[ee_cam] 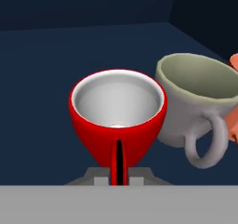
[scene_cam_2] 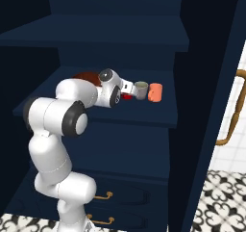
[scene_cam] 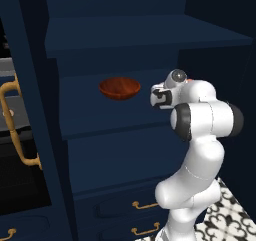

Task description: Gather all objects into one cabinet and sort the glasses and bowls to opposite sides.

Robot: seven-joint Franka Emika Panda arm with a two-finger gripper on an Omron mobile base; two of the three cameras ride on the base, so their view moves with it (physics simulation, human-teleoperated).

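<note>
inside the navy cabinet (scene_cam_2: 202, 130), on the middle shelf (scene_cam_2: 144, 113), the tool (scene_cam_2: 129, 93) is pinched narrow on the handle of the red cup (ee_cam: 118, 118), which has a white inside. a grey-white mug (ee_cam: 197, 107) sits just beside it, touching or nearly so, with the salmon-orange cup (scene_cam_2: 155, 92) right past that. the wooden bowl (scene_cam: 119, 88) sits well apart on the shelf's other side.
</note>
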